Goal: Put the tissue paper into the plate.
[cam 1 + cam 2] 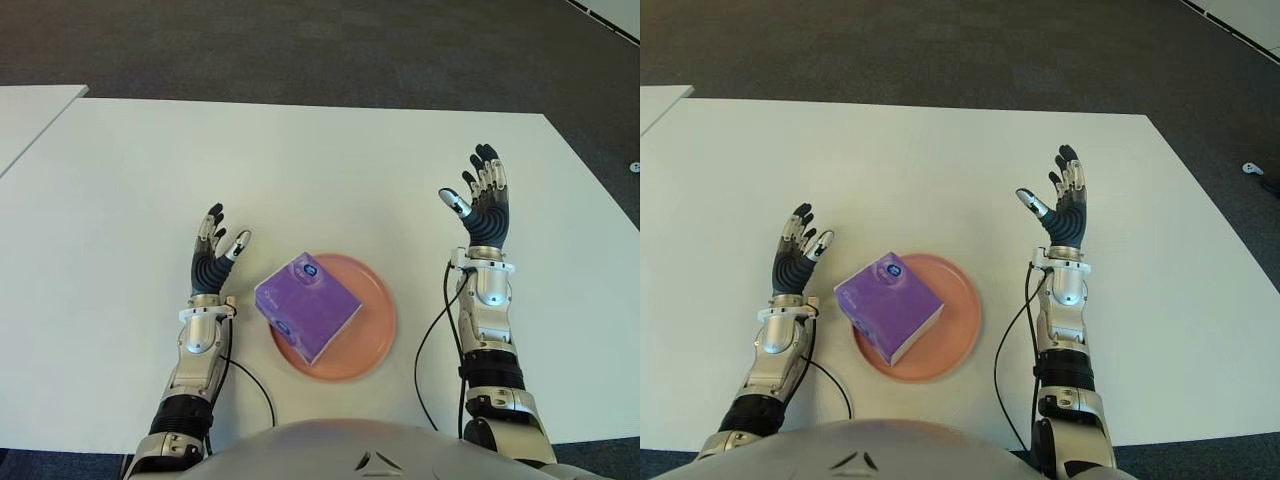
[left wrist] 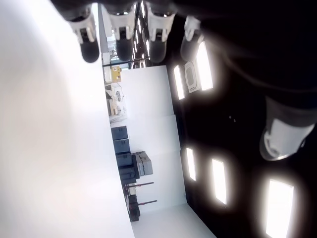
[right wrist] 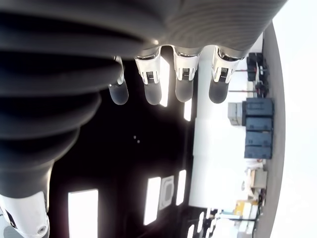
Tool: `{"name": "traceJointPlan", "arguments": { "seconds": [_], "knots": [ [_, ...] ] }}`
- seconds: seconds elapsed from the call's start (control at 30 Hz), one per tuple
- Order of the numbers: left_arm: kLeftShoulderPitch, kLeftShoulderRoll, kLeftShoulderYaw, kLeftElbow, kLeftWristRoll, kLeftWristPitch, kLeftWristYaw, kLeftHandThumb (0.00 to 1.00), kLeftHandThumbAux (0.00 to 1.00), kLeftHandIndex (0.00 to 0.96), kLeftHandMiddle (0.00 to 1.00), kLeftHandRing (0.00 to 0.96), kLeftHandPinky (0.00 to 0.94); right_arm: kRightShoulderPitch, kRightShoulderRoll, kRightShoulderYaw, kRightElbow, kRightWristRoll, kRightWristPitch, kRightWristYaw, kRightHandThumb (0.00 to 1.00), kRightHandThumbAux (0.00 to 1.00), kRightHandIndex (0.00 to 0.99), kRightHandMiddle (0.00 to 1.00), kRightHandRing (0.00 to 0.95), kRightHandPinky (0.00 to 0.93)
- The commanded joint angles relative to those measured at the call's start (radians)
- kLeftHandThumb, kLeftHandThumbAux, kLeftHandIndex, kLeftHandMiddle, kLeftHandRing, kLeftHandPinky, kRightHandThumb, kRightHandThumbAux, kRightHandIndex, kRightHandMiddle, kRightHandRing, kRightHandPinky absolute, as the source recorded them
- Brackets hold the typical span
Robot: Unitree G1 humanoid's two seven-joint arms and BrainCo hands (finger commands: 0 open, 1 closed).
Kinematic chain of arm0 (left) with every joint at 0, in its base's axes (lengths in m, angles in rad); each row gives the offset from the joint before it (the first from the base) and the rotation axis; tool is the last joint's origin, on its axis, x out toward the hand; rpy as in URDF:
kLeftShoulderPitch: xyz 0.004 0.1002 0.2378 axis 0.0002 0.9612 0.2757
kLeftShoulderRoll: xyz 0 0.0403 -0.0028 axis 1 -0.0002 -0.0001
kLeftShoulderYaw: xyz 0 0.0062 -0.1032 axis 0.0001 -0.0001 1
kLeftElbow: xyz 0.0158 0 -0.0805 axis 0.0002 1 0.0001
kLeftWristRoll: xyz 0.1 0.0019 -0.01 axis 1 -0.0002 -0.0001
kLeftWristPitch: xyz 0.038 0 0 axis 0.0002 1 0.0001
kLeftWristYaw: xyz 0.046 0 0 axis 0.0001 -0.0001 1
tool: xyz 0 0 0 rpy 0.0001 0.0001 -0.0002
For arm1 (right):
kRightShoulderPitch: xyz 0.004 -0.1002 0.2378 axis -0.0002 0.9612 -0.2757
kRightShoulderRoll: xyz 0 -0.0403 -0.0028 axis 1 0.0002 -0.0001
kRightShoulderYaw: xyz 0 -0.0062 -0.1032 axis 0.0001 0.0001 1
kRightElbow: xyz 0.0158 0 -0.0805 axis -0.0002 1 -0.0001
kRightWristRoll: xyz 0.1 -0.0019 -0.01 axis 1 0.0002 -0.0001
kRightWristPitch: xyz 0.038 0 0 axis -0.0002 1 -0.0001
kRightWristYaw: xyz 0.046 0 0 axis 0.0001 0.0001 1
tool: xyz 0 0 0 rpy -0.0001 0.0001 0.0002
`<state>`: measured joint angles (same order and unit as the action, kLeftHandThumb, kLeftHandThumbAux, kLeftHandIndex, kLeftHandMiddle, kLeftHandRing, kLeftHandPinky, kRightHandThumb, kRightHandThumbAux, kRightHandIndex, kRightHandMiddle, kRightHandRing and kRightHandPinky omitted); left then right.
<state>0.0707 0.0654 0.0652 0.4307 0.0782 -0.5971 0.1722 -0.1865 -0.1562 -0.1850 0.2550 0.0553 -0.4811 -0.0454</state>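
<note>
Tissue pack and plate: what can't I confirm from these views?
- Plate centre, both eye views: hidden under the tissue pack.
- Print on the pack's top: too small to read.
- Wrist views: neither shows the pack or plate, only fingertips and the room.
- Left hand and right hand are open and hold nothing.

A purple tissue paper pack [image 1: 307,305], boxy and turned cornerwise, lies on the round pink plate [image 1: 375,335]. It covers the plate's left part, overhanging the rim.
</note>
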Motion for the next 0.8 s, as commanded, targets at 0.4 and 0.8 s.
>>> {"name": "traceJointPlan", "arguments": {
  "seconds": [0.4, 0.8],
  "knots": [
    [0.076, -0.004, 0.0, 0.026, 0.021, 0.029, 0.005, 0.0, 0.494, 0.0, 0.0, 0.0, 0.0, 0.016, 0.015, -0.011, -0.013, 0.011, 0.001, 0.009, 0.107, 0.681, 0.0, 0.069, 0.055, 0.078],
    [0.076, -0.002, -0.001, 0.026, 0.012, 0.029, -0.007, 0.0, 0.488, 0.0, 0.0, 0.0, 0.0, 0.068, 0.009, 0.016, 0.309, 0.016, 0.209, 0.111, 0.088, 0.681, 0.001, 0.023, 0.007, 0.021]
  ]
}}
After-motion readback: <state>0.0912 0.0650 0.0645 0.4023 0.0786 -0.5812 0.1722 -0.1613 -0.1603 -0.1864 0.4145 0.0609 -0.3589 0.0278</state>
